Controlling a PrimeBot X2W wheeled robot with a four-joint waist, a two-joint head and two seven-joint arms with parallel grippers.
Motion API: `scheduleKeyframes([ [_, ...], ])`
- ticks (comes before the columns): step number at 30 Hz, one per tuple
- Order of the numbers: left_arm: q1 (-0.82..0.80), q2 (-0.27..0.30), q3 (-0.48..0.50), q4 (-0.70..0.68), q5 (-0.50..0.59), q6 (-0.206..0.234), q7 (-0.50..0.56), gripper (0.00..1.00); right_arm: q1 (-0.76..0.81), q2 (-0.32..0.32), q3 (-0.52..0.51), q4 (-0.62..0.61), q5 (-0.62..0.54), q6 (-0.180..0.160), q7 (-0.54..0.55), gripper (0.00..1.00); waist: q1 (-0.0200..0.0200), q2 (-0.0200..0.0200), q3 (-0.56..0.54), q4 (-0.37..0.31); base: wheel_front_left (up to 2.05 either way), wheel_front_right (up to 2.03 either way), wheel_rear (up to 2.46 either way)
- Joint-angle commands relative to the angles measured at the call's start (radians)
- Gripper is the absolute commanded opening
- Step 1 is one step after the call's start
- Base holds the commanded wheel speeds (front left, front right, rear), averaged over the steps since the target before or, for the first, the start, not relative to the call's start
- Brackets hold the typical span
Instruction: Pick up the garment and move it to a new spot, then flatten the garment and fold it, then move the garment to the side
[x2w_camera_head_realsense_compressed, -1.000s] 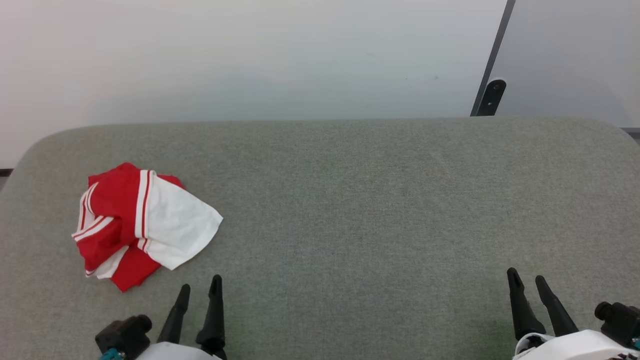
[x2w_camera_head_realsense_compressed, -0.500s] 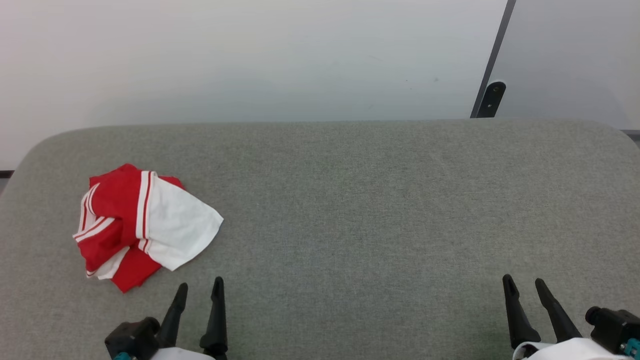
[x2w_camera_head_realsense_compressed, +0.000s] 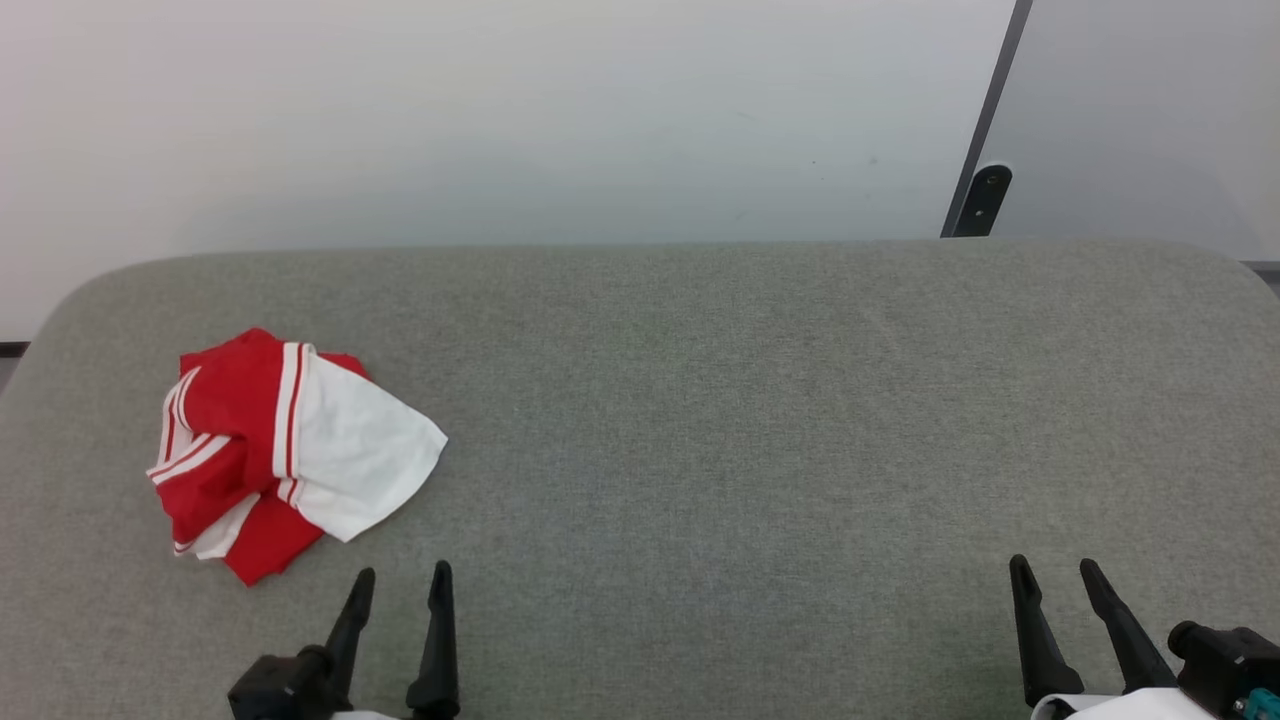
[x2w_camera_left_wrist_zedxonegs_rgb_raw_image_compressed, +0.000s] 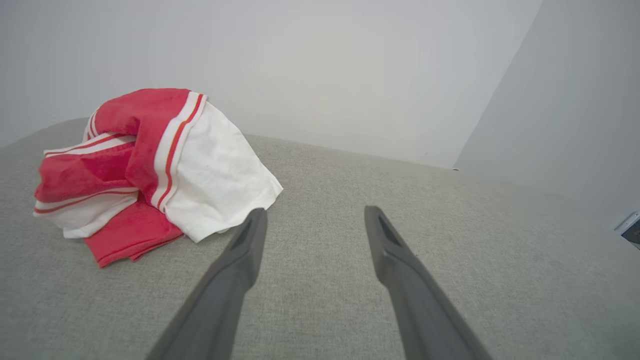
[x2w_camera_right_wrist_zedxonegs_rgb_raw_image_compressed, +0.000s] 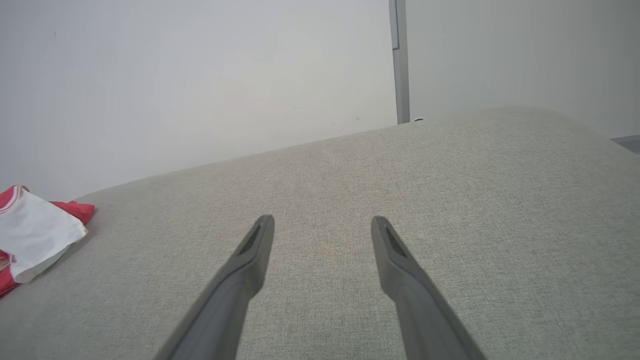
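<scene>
Garment (x2w_camera_head_realsense_compressed: 290, 450) lies just ahead-left of our left pincer (x2w_camera_head_realsense_compressed: 402, 570). Right pincer (x2w_camera_head_realsense_compressed: 1052, 562) is well apart. Both gape empty, so we'd reach left.

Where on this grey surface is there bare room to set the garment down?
Crowded only at the left, where the garment lies ahead and left of the left gripper. Bare: the whole grey surface from the garment's white sleeve across to the right gripper and back to the wall.

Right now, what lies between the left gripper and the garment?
Bare grey cushion, in the head view, separates the left gripper from the garment.
</scene>
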Motion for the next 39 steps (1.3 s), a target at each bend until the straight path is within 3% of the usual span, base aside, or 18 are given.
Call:
scheduleKeyframes([
  [1,0.006,0.001,0.002,-0.007,0.026,0.000,-0.010,1.00,0.008,0.002,-0.006,-0.012,-0.027,0.001,-0.009,1.00,0.0000,0.0000,-0.001,0.000,0.00,0.00,0.00],
  [32,0.051,-0.027,0.047,-0.003,0.220,-0.035,-0.068,1.00,0.050,0.017,-0.030,-0.036,-0.193,0.001,-0.071,1.00,0.0000,0.0000,-0.015,-0.003,0.00,0.00,0.00],
  [39,0.037,-0.030,0.056,0.005,0.189,-0.036,-0.066,1.00,0.041,0.019,-0.031,-0.031,-0.180,0.001,-0.078,1.00,0.0000,0.0000,-0.010,0.028,0.00,0.00,0.00],
])
